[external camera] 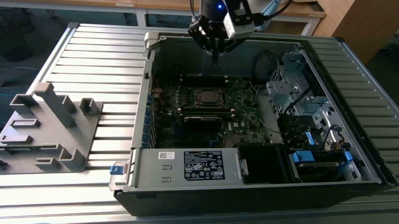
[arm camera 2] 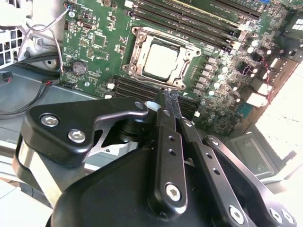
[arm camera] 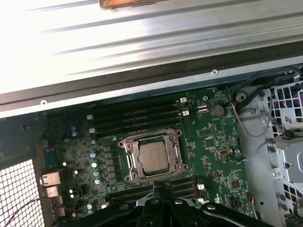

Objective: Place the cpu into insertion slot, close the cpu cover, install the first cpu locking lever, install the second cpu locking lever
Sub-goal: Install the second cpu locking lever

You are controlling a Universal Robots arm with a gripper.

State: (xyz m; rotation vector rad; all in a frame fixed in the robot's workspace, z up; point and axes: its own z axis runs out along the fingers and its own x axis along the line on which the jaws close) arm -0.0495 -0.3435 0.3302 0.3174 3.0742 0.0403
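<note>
Exterior view: we see the gripper [external camera: 215, 55] hanging above the far edge of the open computer case [external camera: 262, 184], over the rear part of the motherboard [external camera: 243, 109]. Its fingers look pressed together and carry nothing. The cpu [external camera: 206, 96] sits in the socket near the middle of the board, with the cpu cover [external camera: 206, 89] lying down around it. A grey plastic fixture [external camera: 50, 126] stands on the ribbed table [external camera: 100, 56] towards the exterior view's left, well apart from the case.

Second wrist view: we note the two black fingers [arm camera 2: 166, 127] closed against each other, tips meeting just short of the socket, nothing between them. The cpu [arm camera 2: 161, 61] shows its dull silver top through the window of the cpu cover [arm camera 2: 137, 49], which lies flat on the socket. Memory slots [arm camera 2: 189, 21] run along the socket's far side, and a coin cell [arm camera 2: 78, 68] sits on the board nearby.

First wrist view: we log the cpu [arm camera: 155, 157] seated in the socket, framed by the closed cpu cover [arm camera: 130, 163]. The fingertips [arm camera: 162, 188] sit together just beside the socket edge, apart from the cover. We cannot tell how the locking levers stand.
</note>
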